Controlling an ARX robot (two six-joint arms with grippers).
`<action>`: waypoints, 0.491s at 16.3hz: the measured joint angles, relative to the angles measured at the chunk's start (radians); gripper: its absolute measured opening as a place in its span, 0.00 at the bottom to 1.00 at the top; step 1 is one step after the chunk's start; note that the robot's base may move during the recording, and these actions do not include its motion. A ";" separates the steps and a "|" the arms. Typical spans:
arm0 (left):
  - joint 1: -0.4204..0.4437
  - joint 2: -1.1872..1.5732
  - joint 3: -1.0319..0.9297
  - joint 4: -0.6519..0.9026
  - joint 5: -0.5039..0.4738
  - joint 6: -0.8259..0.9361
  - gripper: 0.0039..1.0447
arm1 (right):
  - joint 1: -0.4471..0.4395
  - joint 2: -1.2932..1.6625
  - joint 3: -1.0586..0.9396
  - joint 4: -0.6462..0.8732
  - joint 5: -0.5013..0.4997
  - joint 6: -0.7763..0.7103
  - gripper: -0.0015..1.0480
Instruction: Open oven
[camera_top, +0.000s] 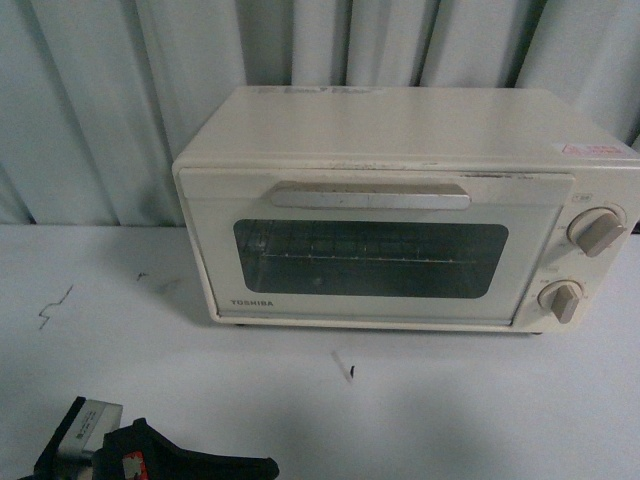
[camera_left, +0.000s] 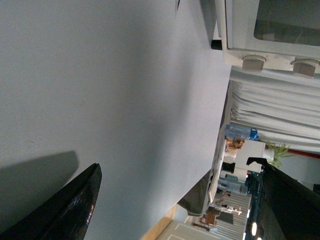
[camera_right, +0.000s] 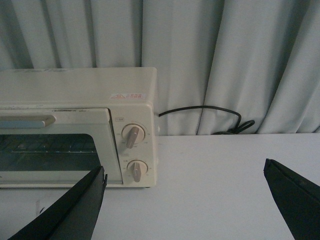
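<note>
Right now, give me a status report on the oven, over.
Left gripper open, empty. Right gripper open, empty, facing the oven. Door shut, handle untouched. Nothing seen blocking the door.

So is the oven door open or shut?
Shut. The toaster oven's door sits flush against the front, bar handle up top, no gap showing.
</note>
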 joint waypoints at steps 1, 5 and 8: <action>0.000 0.000 0.000 0.000 0.000 0.000 0.94 | 0.000 0.000 0.000 0.000 0.000 0.000 0.94; 0.000 0.000 0.000 0.000 0.000 0.000 0.94 | 0.000 0.000 0.000 0.000 0.000 0.000 0.94; 0.000 0.000 0.000 0.000 0.000 0.000 0.94 | 0.000 0.000 0.000 0.000 0.000 0.000 0.94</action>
